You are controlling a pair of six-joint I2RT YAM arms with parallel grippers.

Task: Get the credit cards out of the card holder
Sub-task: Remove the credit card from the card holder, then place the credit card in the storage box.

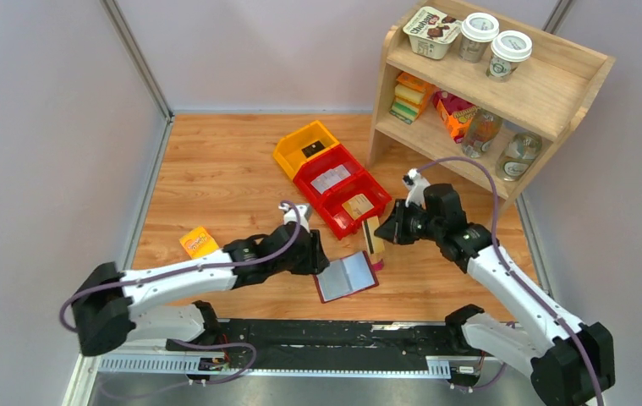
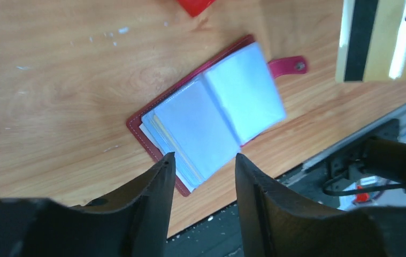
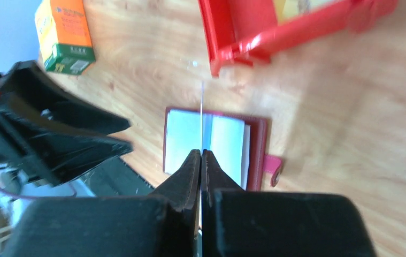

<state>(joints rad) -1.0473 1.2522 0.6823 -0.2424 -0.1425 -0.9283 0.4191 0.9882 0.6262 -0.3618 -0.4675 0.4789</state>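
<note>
The maroon card holder (image 1: 347, 275) lies open on the wooden table, its pale blue pockets facing up; it also shows in the left wrist view (image 2: 211, 115) and the right wrist view (image 3: 211, 142). My left gripper (image 1: 317, 254) is open and empty, its fingertips (image 2: 168, 160) just over the holder's left edge. My right gripper (image 1: 389, 228) is shut on a tan credit card (image 1: 374, 235) with a black stripe, held upright above the table just right of the holder. The card shows edge-on in the right wrist view (image 3: 201, 107) and at the top right of the left wrist view (image 2: 372, 40). Another tan card (image 1: 357, 205) lies in a red bin.
Red bins (image 1: 366, 179) and a yellow bin (image 1: 288, 152) sit behind the holder; a white card (image 1: 330, 178) lies in one red bin. A small orange-and-green box (image 1: 199, 242) lies at the left. A wooden shelf (image 1: 554, 93) with food items stands at the back right.
</note>
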